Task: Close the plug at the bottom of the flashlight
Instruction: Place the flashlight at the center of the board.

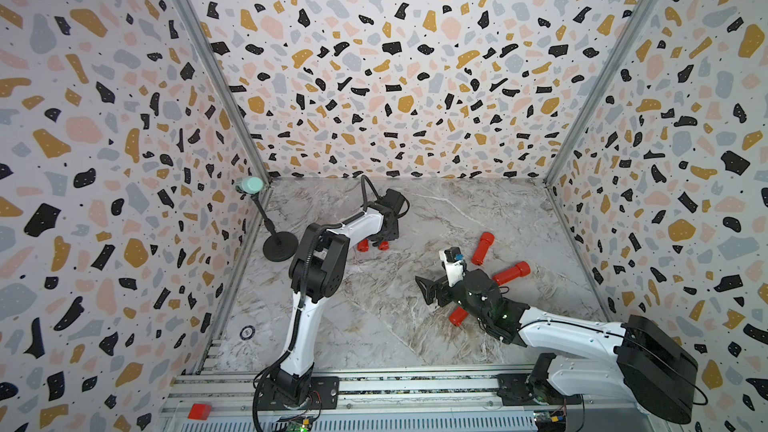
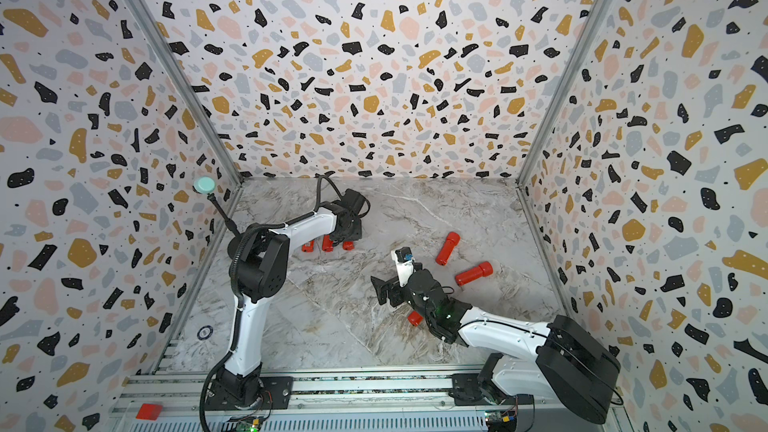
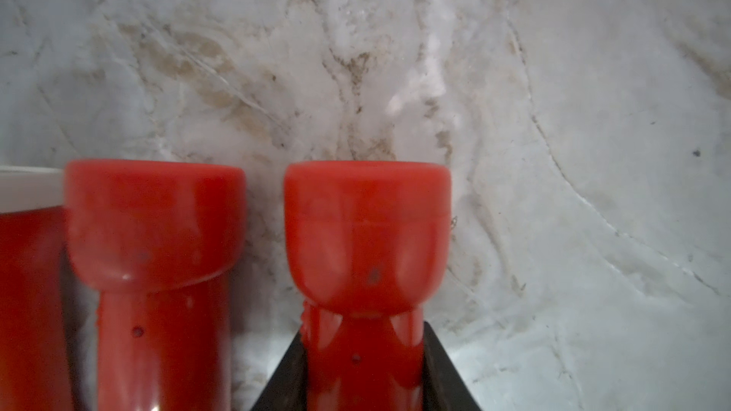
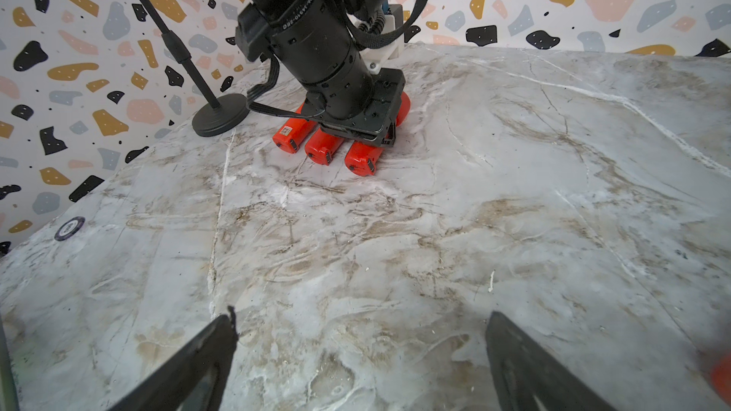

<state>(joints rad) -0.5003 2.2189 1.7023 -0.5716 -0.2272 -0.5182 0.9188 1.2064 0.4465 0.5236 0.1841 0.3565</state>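
Observation:
Three red flashlights lie side by side at the far left of the marble table (image 1: 374, 326). My left gripper (image 3: 364, 369) is shut on the slim body of the outer flashlight (image 3: 366, 231), just behind its wide head. In a top view this flashlight (image 2: 348, 245) pokes out from under the left gripper (image 2: 349, 232). Its bottom end (image 4: 362, 160) faces the right wrist camera; the plug is too small to judge there. My right gripper (image 4: 360, 322) hangs open over bare table near the middle (image 1: 428, 290), holding nothing.
Two neighbour flashlights (image 3: 154, 231) (image 3: 27, 290) lie to one side of the held one, across a clear gap. Three more red flashlights (image 1: 482, 248) (image 1: 512, 273) (image 1: 458, 316) lie around the right arm. A microphone stand (image 1: 279, 245) rises by the left wall. A red block (image 1: 199, 410) sits on the front rail.

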